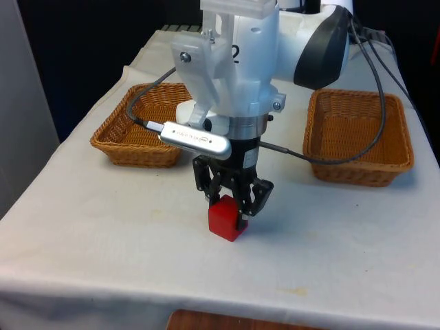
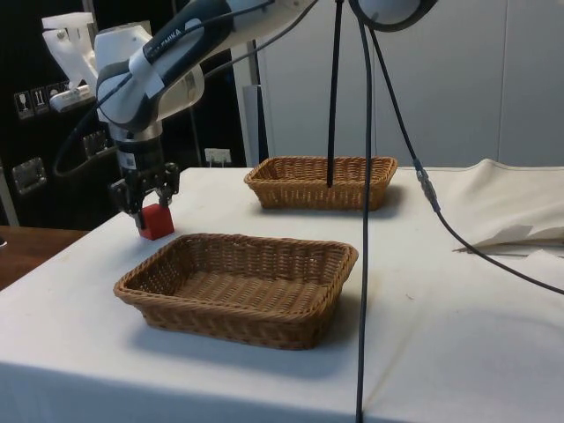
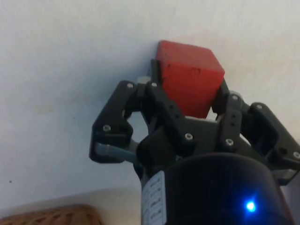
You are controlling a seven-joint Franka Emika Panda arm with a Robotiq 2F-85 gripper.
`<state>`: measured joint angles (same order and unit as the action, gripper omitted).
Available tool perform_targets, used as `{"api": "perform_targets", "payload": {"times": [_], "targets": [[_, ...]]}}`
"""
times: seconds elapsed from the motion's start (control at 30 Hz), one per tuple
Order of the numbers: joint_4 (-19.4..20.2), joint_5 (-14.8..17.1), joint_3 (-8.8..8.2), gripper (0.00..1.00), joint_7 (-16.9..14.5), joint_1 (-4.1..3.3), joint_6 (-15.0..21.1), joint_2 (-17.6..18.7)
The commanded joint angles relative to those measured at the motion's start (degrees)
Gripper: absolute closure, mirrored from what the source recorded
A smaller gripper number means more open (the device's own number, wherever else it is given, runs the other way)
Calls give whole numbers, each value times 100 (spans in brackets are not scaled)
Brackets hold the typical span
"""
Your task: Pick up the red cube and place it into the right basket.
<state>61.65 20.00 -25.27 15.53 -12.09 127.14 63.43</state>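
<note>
Jaws of the gripper [image 1: 232, 205] pinch the red cube [image 1: 225, 217] by opposite flat sides on the near desk [image 1: 103, 234], between two baskets; likely light, rigid, easily held.

Bare white cloth [image 1: 103, 234] lies open all around the red cube [image 1: 226, 218], which sits on the table between the fingers of the gripper [image 1: 232, 206] near the front edge. Two wicker baskets stand well apart behind it: one at the front view's left [image 1: 141, 124], one at the front view's right [image 1: 359, 136], with a clear lane of cloth between them. A black cable [image 1: 375, 110] hangs in a loop over the right-hand basket's interior.
</note>
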Motion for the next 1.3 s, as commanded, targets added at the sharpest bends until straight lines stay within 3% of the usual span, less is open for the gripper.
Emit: {"api": "perform_targets", "payload": {"times": [0.0, 0.23, 0.67, 1.27], "targets": [[-34, -6, -6, 99, 11, 6, -17, 29], [-23, -6, -11, 98, 11, 0, -23, 11], [-23, -17, -304, 98, -52, -103, -430, -350], [-11, -17, -573, 98, -155, -178, -882, -768]]}}
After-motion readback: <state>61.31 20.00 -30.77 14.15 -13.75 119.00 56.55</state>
